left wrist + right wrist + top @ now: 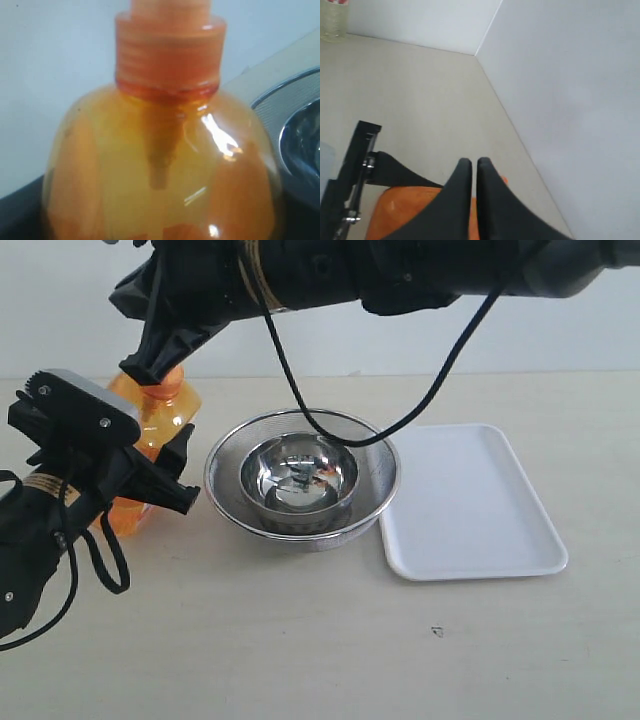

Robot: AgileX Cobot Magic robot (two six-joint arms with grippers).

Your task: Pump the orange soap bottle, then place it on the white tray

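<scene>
The orange soap bottle (pixel 165 412) stands upright at the table's left; in the left wrist view its translucent body (pixel 160 170) and ribbed orange collar fill the picture. My left gripper (pixel 160 475) is shut on the bottle's lower body, one finger on either side. My right gripper (pixel 150 368) reaches across from the upper right. It is shut, with its black fingertips (pixel 471 162) pressed together on top of the pump head, which hides it almost fully. Much of the orange bottle (pixel 400 210) shows beneath the fingers. The white tray (pixel 470 505) lies flat at the right, with nothing on it.
A mesh steel bowl (pixel 225 475) with a smaller shiny steel bowl (pixel 300 475) inside sits between the bottle and the tray, its rim (pixel 295 100) close to the bottle. A black cable (pixel 440 380) hangs over the bowls. A clear bottle (pixel 332 20) stands far off.
</scene>
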